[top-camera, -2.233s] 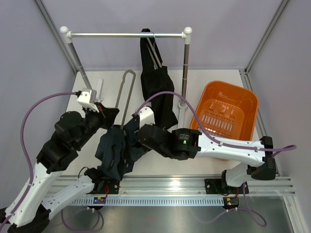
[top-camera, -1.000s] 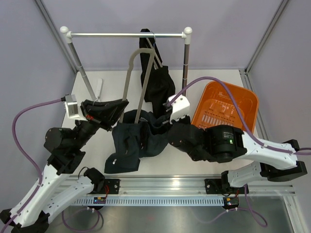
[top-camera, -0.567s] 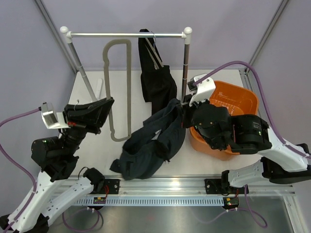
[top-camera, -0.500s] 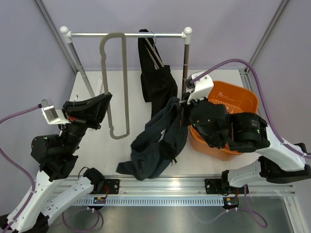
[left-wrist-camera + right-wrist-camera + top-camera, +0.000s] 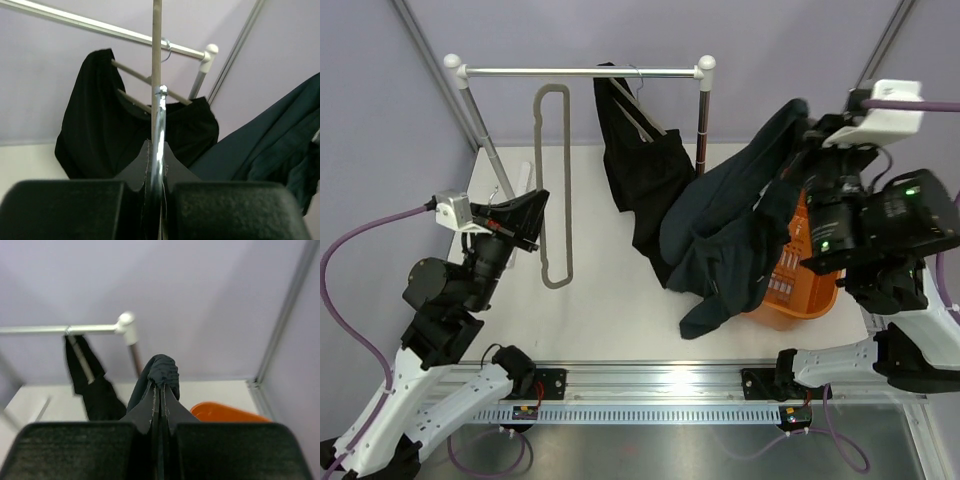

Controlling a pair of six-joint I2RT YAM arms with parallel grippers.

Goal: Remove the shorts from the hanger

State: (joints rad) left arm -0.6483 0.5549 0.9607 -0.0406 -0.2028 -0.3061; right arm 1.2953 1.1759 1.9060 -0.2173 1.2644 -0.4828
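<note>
Holding the dark shorts (image 5: 730, 230) high at 3 o'clock, the right gripper (image 5: 159, 395) pinches them tight above the orange basket (image 5: 810, 295). The left gripper (image 5: 157, 160) pinches the bare grey hanger (image 5: 156, 45) at 9 o'clock. Next I would drop them in, then fetch the black shorts (image 5: 645, 175) at 12 o'clock.

You are facing plain lilac walls (image 5: 770, 40) that meet at slim metal corner posts (image 5: 428, 50). Below them lies a white table (image 5: 610, 320). A chrome clothes rail (image 5: 520, 72) capped with white knobs (image 5: 453, 62) stands along its far side. The light is soft and even.
</note>
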